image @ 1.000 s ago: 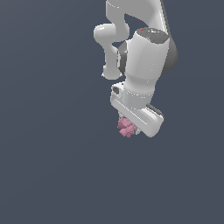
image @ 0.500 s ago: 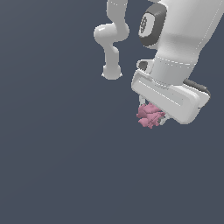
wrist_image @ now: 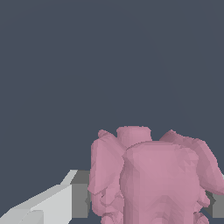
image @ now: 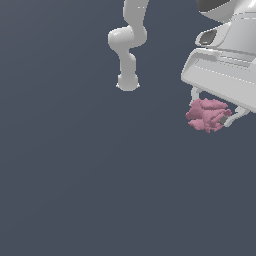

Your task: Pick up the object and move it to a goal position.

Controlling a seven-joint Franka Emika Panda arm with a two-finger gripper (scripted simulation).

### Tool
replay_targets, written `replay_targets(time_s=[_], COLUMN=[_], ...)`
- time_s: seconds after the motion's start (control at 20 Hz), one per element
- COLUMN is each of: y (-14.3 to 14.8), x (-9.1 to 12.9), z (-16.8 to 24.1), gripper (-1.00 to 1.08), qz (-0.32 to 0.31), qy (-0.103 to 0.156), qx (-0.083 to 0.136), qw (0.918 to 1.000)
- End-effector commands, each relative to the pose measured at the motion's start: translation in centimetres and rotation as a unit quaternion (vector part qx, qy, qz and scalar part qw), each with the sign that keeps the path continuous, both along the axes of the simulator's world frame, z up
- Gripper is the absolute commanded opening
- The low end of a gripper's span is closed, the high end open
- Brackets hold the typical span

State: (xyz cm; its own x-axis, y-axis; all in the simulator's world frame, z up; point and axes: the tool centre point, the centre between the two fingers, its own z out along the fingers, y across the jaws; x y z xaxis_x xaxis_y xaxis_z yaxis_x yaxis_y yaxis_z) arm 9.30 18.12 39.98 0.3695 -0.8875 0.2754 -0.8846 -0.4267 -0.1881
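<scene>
Presently, in the exterior view, the white, boxy robot gripper (image: 210,117) sits at the exterior view's right, its two slim fingers closed on either side of the small pink, knobbly-ridged object (image: 207,114), which hangs just beneath the gripper's body against the plain dark grey background (image: 75,175). The piece appears to be clear of any support, which I judge consistent with carriage towards a goal; no goal marker is visible. The white jointed arm (image: 128,45) stands further back. In the wrist view, the pink object (wrist_image: 153,175) fills the near field, with a grey finger pad (wrist_image: 80,199) pressed against one flank; the opposite pad is barely visible at the frame edge. No containers appear in either view.
</scene>
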Motion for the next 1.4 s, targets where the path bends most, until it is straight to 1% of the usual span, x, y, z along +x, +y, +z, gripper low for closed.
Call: replay_targets(time_s=[0.0,0.35,0.7,1.35], y=[1.1,3.6,5.3,6.6], x=[0.2,0.8,1.3,1.7], z=[1.5,4.7,6.9,8.6], gripper=[-1.0,-1.0,-1.0,-1.0], qz=[-0.012,-0.034,-0.049,-0.061], qy=[-0.007,-0.021,-0.03,-0.037], qx=[-0.003,-0.008,-0.012,-0.015], qw=[0.9999,0.9992,0.9982,0.9973])
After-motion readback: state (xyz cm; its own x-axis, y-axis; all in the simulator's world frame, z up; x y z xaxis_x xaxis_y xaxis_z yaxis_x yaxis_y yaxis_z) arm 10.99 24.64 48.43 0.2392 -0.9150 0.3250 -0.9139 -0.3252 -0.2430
